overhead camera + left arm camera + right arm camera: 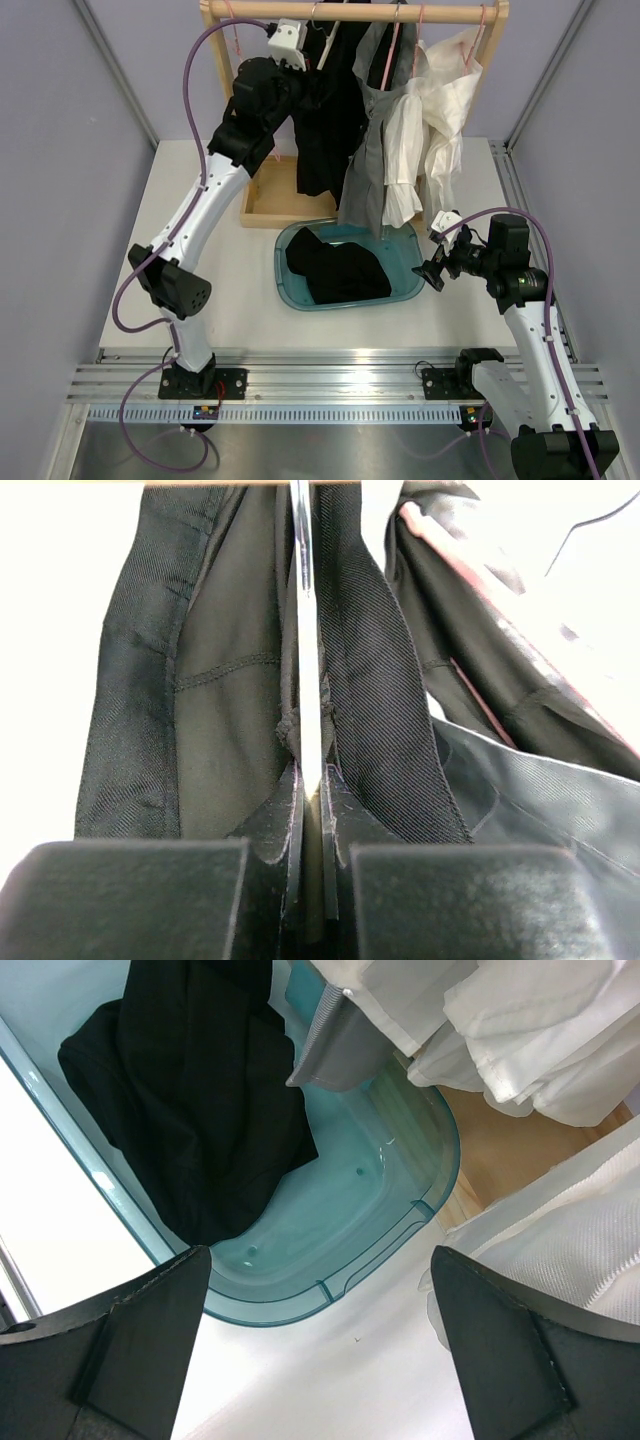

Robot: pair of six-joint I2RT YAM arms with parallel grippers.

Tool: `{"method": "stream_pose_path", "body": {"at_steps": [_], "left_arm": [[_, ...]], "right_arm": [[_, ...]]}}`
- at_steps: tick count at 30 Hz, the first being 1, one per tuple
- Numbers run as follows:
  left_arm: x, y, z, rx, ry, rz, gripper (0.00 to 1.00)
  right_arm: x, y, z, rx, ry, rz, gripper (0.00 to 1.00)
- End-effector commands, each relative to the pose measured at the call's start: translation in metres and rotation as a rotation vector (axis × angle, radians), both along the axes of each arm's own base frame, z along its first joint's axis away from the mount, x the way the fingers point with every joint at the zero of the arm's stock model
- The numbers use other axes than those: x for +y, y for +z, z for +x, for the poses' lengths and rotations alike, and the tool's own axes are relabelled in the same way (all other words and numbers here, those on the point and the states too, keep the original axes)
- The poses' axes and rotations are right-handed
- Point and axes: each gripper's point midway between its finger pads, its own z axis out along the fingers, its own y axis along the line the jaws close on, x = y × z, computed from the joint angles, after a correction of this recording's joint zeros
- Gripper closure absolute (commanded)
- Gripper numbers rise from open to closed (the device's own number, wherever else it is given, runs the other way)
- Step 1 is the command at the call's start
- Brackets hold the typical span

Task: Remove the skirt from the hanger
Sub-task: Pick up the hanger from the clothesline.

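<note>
A white surface point(240, 290) is enclosed by pale grey walls, and a wooden rail point(350, 12) is set across the back above a wooden base point(265, 205). 4 garments are hung from the rail. The skirt point(365, 170), mid-grey, is suspended from a pink hanger point(388, 60) between a black garment point(325, 120) and a white shirt point(440, 110). Its lower edge is seen just above the far side of a teal tub point(400, 290). A second black garment point(335, 270) is heaped inside that tub.

The left gripper point(312, 55) is raised to the rail, against the top of the hanging black garment. In the left wrist view the left gripper point(312, 780) is seen closed on a thin pale strip point(305, 630) that runs upright between its fingers, with dark fabric at either side. That strip belongs to the black garment's white hanger.

The right gripper point(437, 248) is held low beside the right end of the tub, fully spread, and nothing is gripped by it. From the right wrist, the right gripper point(318, 1260) is shown facing the tub rim point(430, 1190), with a grey corner of the skirt point(340, 1055) hanging over the tub.
</note>
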Motion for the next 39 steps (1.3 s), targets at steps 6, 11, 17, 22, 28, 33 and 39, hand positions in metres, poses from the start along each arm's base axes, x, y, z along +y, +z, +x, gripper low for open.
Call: {"method": "stream_pose_path", "body": {"at_steps": [6, 11, 17, 22, 28, 33, 39], "left_arm": [[0.022, 0.093, -0.051, -0.202, -0.03, -0.118, 1.0], [0.027, 0.086, -0.056, -0.174, -0.022, -0.097, 1.0], [0.032, 0.056, -0.064, -0.096, -0.025, -0.057, 1.0], [0.035, 0.041, -0.082, -0.062, -0.061, -0.041, 1.0], [0.043, 0.025, -0.119, -0.022, -0.117, -0.03, 1.0], [0.05, 0.001, -0.152, 0.054, -0.165, -0.021, 1.0], [0.062, -0.021, -0.193, 0.136, -0.21, -0.001, 1.0]], "right_arm": [[0.0, 0.004, 0.0, -0.024, 0.01, 0.001, 0.01], [0.0, 0.004, -0.001, -0.025, 0.011, 0.0, 0.01], [0.0, 0.004, -0.001, -0.023, 0.012, 0.001, 0.01], [0.0, 0.003, 0.0, -0.019, 0.01, -0.001, 0.0], [-0.001, 0.003, 0.0, -0.02, 0.009, 0.001, 0.01], [-0.001, 0.004, -0.001, -0.021, 0.013, 0.005, 0.0], [0.002, 0.004, -0.003, -0.012, 0.027, 0.014, 0.01]]}}
